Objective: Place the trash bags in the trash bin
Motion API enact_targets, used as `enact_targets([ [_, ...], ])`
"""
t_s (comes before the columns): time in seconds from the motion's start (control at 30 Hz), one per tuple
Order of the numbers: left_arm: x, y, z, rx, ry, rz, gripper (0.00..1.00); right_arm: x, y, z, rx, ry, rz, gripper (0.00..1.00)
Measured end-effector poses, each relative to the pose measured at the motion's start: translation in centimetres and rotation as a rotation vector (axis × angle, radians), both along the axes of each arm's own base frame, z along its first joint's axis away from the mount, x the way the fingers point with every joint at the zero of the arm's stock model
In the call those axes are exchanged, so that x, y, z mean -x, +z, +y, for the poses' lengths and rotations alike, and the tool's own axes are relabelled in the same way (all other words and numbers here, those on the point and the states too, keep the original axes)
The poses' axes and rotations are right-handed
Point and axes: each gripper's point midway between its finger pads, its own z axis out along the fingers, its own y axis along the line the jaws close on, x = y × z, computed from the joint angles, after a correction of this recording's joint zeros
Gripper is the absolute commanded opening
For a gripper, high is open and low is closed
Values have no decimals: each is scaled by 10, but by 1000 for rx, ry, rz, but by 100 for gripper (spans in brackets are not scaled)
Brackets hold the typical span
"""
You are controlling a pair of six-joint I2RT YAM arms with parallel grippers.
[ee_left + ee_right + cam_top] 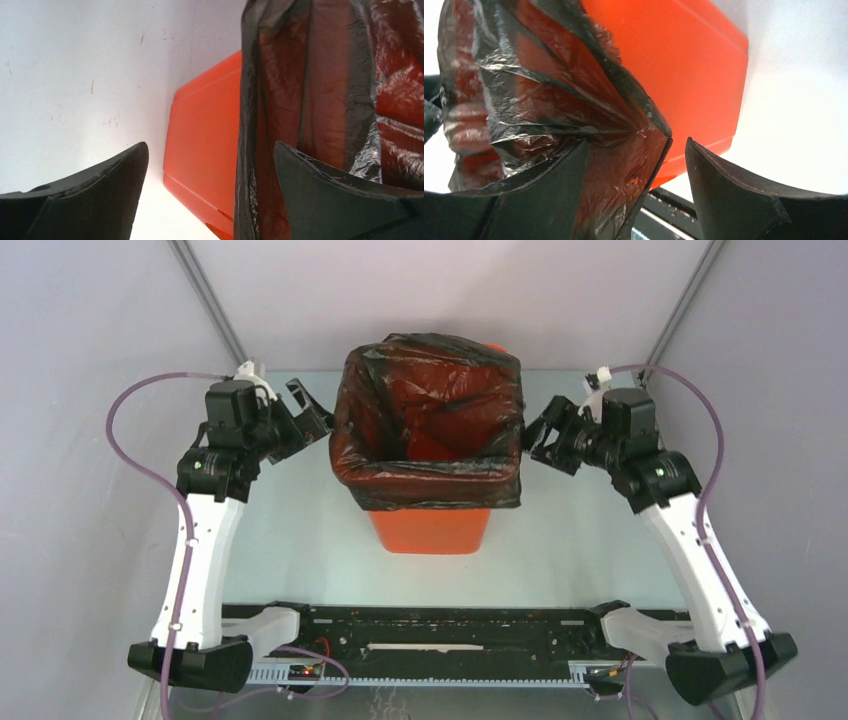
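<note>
Two open grippers flank the bin, with the bag draped over its mouth.

From the bases at the bottom of the overhead frame, both white arms reach up and bend inward; the left gripper point(312, 410) sits left of centre and the right gripper point(540, 438) right of centre, each with its jaws spread wide and gripping nothing, though the film's hem lies in each gap; between them, at centre on the pale table point(300, 540), stands the tall bright orange plastic trash bin point(430, 532); the thin, glossy, wrinkled black plastic trash bag point(440, 485) lines it, its hem folded down outside the rim; I judge the film feather-light, limp, slippery and easily torn, so it is best pinched at the doubled hem near a corner.
</note>
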Motion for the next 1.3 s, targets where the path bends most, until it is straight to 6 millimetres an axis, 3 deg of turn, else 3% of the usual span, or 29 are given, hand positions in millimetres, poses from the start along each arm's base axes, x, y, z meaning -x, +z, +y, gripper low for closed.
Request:
enact_targets([
  [0.17, 8, -3, 1, 24, 4, -13, 100, 43, 8, -4, 20, 8, -24, 89],
  [0.3, 6, -7, -5, 40, -24, 0, 100, 49, 25, -30, 36, -54, -112, 92],
  [0.47, -2, -14, -17, 88, -62, 39, 100, 31, 55, -57, 65, -124, -202, 92],
  [0.63, -5, -12, -27, 137, -88, 40, 100, -7, 108, -51, 109, -71, -330, 91],
  [0.7, -5, -10, -29, 150, -94, 38, 100, -25, 118, -45, 148, -37, -372, 90],
  [0.8, -4, -13, -33, 175, -104, 42, 100, -46, 117, -31, 250, 29, -420, 88],
  [0.97, 1, -26, -38, 212, -110, 82, 100, -68, 98, 3, 514, 149, -502, 87],
  [1.17, 4, -23, -41, 222, -117, 80, 100, -87, 76, 8, 847, 170, -551, 82],
  [1.2, 5, -23, -41, 222, -118, 78, 100, -90, 75, 6, 887, 164, -553, 79],
  [1.3, 5, -22, -41, 222, -118, 74, 100, -98, 75, 1, 971, 125, -560, 44],
])
